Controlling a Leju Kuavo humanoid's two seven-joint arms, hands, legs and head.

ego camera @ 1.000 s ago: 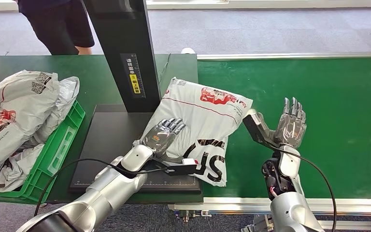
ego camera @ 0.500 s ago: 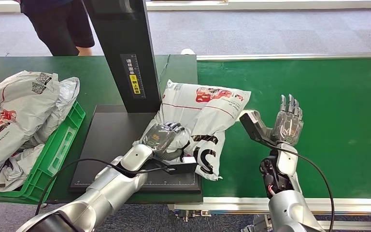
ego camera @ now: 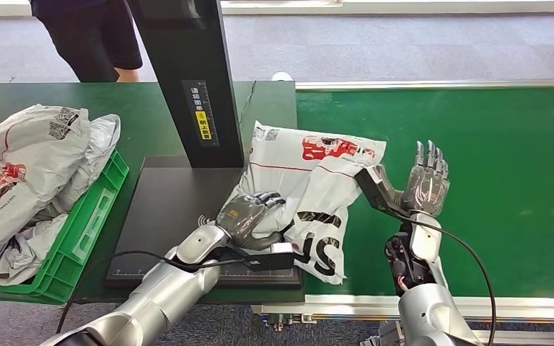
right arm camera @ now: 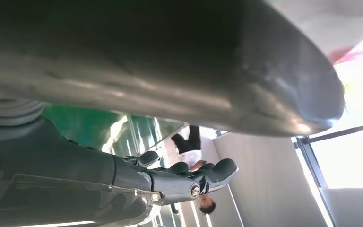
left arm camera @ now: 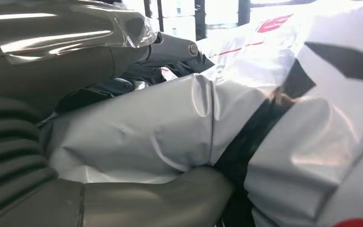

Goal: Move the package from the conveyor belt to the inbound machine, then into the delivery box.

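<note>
The left hand (ego camera: pixel 249 216) grips the near-left part of the white package (ego camera: pixel 316 184), fingers curled into its bunched plastic; the package straddles the black inbound machine (ego camera: pixel 166 205) and the green conveyor belt (ego camera: pixel 490 158); the right hand (ego camera: pixel 424 182) stands just right of the package, fingers spread, holding nothing.

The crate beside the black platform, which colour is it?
Green; the crate shows best in the head view.
</note>
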